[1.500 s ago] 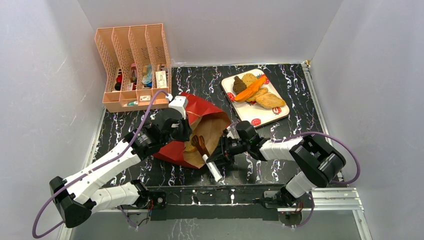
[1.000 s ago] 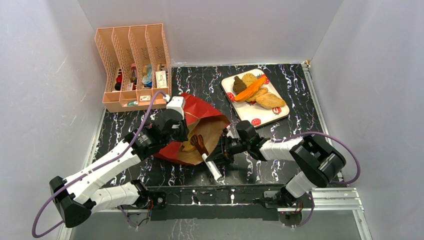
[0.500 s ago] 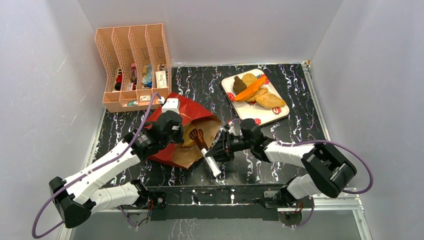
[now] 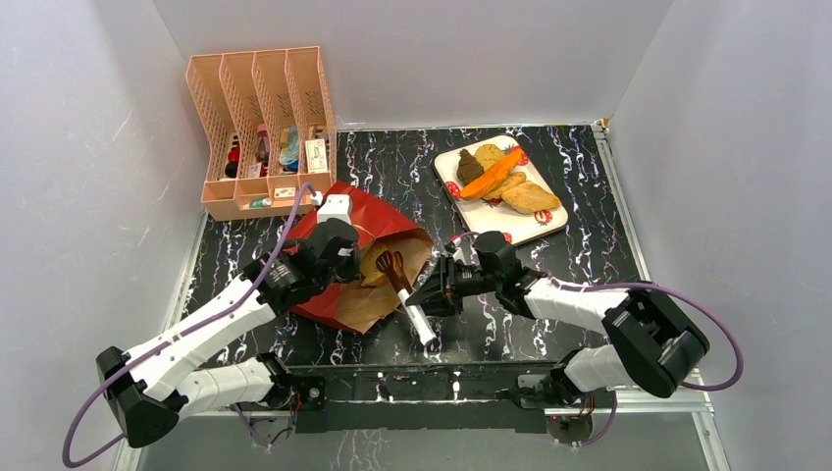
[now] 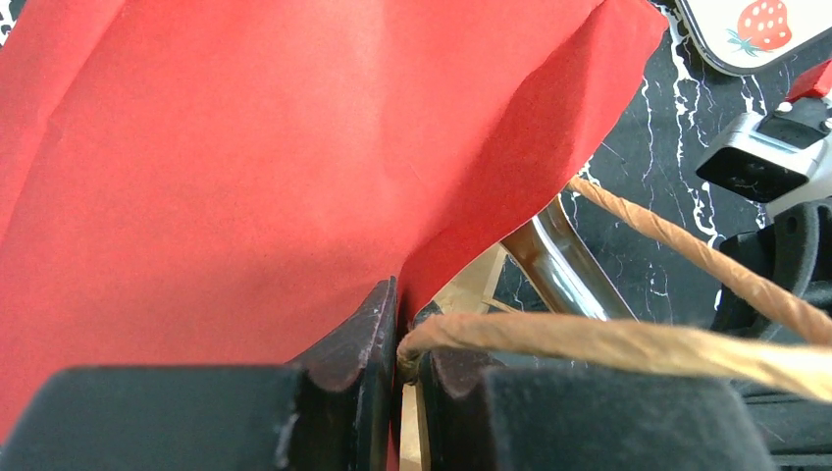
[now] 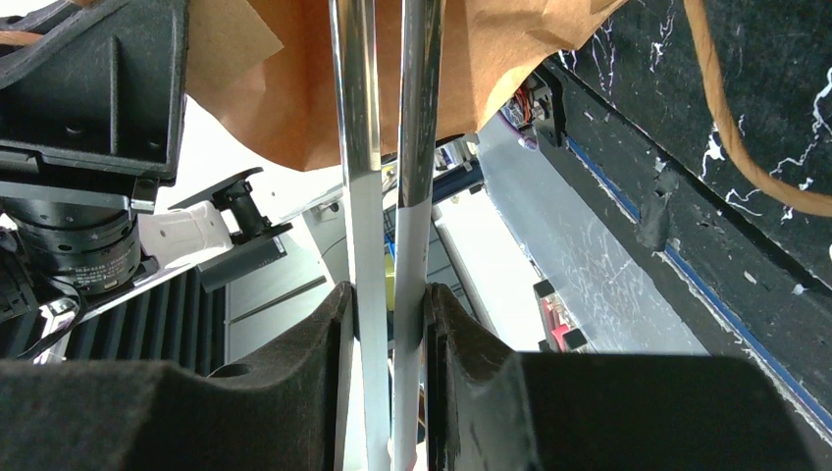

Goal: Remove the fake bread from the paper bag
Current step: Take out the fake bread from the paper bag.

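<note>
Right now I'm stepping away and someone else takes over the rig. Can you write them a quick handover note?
Left gripper: shut on the rim and cord handle of the paper bag, which lies on its side.
Right gripper: shut on metal tongs, whose dark brown tips reach into the bag mouth.
Done: several bread pieces lie on the strawberry plate.
Left: move the bread still in the bag to the plate; at least one tan piece shows inside the bag.

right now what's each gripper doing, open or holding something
Left gripper: shut on the paper bag at its rim, by the cord handle.
Right gripper: shut on the tongs.
</note>
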